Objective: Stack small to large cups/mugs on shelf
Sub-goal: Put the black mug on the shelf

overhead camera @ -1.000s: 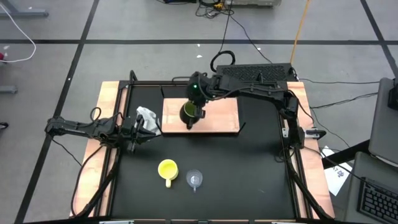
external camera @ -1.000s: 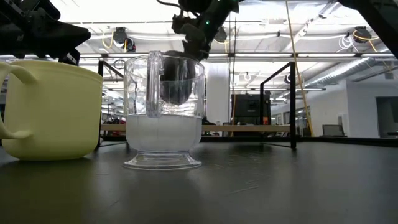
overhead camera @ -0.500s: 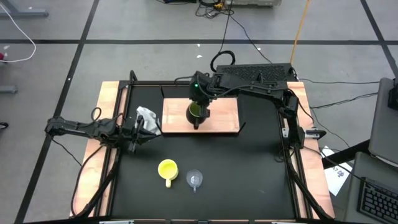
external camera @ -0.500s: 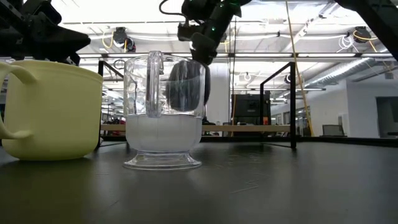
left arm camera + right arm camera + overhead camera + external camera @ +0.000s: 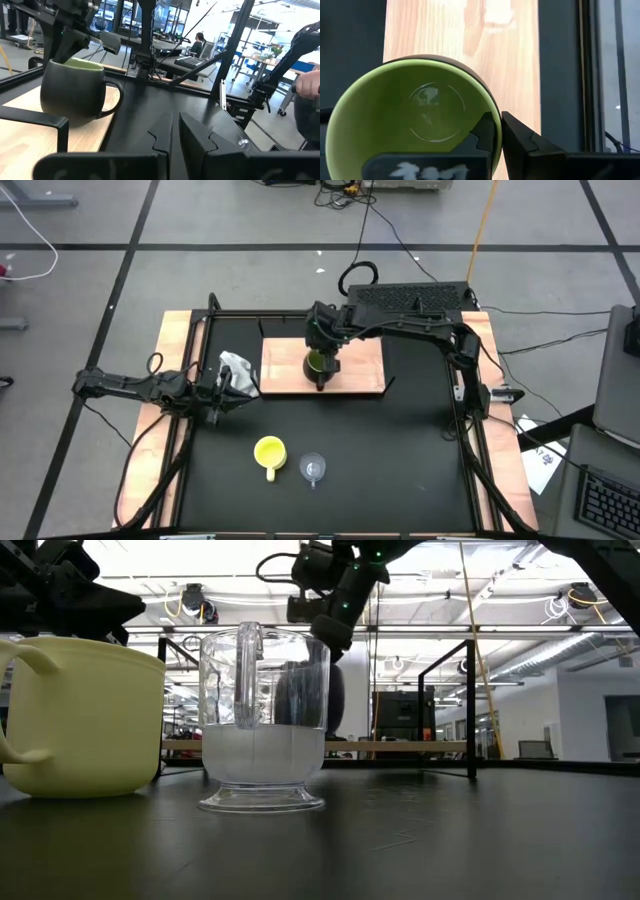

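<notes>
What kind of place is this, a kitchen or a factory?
Neither, most likely: it looks like a robotics lab or workshop. Cables trail over a taped concrete floor, a person sits at desks behind, and exposed ducts and lights line the ceiling.

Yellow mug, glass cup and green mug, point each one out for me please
yellow mug [image 5: 268, 451], high view, on its open bowl.
glass cup [image 5: 314, 468], high view, on its clear bowl.
green mug [image 5: 417, 120], right wrist view, on its green inner floor.
</notes>
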You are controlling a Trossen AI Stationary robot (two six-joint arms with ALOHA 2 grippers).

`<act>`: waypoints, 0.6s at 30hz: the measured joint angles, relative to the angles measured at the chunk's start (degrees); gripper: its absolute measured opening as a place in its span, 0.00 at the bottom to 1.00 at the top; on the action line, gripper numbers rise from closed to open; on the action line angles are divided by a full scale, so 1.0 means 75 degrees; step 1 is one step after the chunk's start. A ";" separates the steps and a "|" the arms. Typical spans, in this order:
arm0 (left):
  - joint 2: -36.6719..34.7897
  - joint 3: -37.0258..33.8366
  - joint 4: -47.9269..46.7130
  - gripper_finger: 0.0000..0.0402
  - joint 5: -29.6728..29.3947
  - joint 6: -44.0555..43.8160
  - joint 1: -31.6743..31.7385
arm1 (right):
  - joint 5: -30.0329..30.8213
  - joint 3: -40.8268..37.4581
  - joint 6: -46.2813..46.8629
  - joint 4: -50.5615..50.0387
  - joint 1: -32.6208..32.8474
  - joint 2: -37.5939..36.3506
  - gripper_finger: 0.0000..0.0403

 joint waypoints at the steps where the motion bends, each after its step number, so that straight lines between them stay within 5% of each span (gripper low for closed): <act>1: -0.0001 0.0000 0.0000 0.08 0.0000 0.0001 0.0000 | 0.0013 -0.0032 -0.0044 0.0042 0.0000 0.0000 0.02; 18: 0.0001 0.0000 0.0015 0.08 -0.0003 0.0027 0.0001 | 0.0073 -0.0325 -0.0780 0.0599 0.0210 -0.0029 0.02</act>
